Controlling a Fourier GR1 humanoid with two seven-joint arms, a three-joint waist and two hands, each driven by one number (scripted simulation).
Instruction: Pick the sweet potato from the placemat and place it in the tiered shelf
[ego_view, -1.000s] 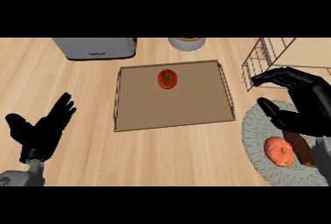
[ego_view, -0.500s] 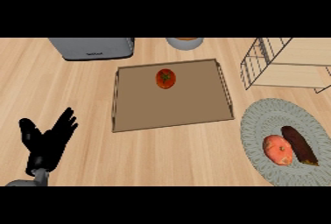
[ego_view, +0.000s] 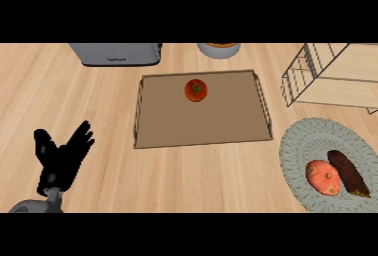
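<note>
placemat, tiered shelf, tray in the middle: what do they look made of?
Placemat: looks woven or braided fibre, pale grey-green, going by its ringed texture; matte.
Tiered shelf: thin dark wire frame, likely metal, with pale boards that look like light wood.
Tray: flat brown base with thin raised rails, matte; could be wood or board, hard to tell.

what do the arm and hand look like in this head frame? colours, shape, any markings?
Only the left hand shows: matte black, human-shaped, with slim segmented fingers and a thumb. Below it, a short grey wrist joins a rounded grey forearm at the lower edge. No cables, sleeves or markings visible. The right arm is out of view.
</note>
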